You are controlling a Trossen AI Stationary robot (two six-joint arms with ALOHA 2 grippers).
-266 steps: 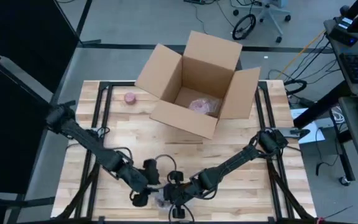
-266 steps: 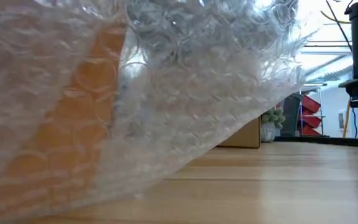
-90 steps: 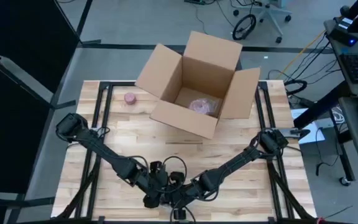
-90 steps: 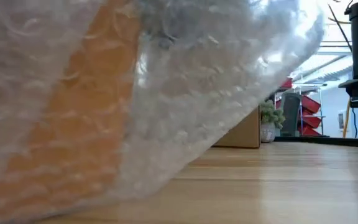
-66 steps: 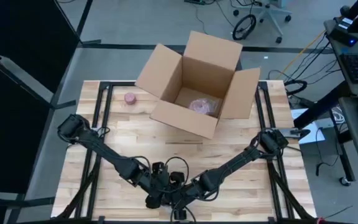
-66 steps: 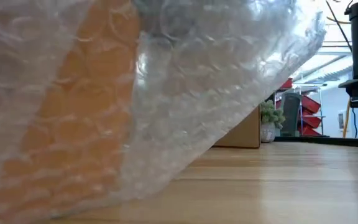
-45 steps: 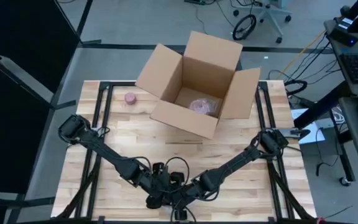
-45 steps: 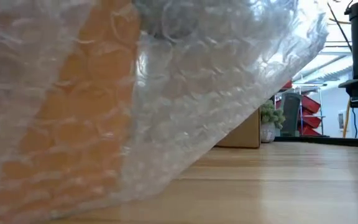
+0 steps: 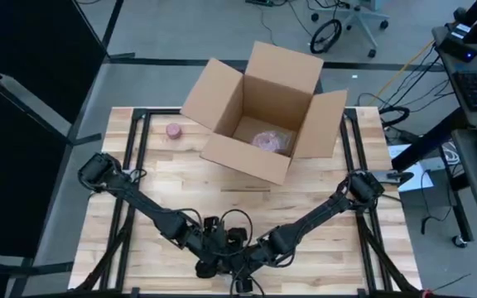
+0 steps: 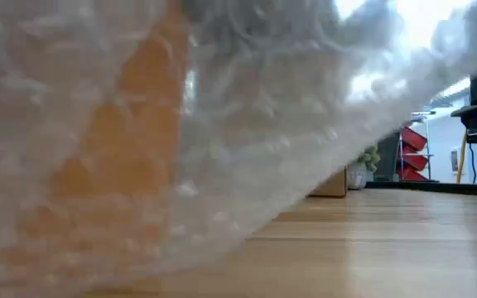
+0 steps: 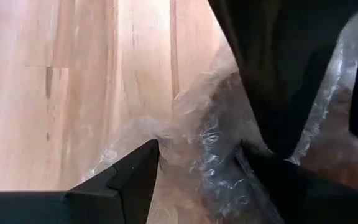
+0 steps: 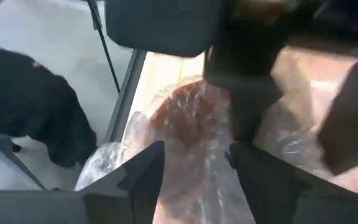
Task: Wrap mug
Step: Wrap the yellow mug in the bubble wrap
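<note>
At the near edge of the wooden worktop (image 9: pixel 305 178), well apart from the open cardboard box (image 9: pixel 259 112) at its far side, both arms meet over an orange mug (image 12: pixel 188 115) swathed in bubble wrap (image 10: pixel 222 124). The left end effector (image 11: pixel 197 165) stands with its fingers spread wide and wrap bunched between them. The right end effector (image 12: pixel 196 163) is also parted, with the wrapped mug between its fingers. Inside the box lies a pink wrapped bundle (image 9: pixel 272 141), and just beside the box's left flap sits a small pink roll (image 9: pixel 173 130).
</note>
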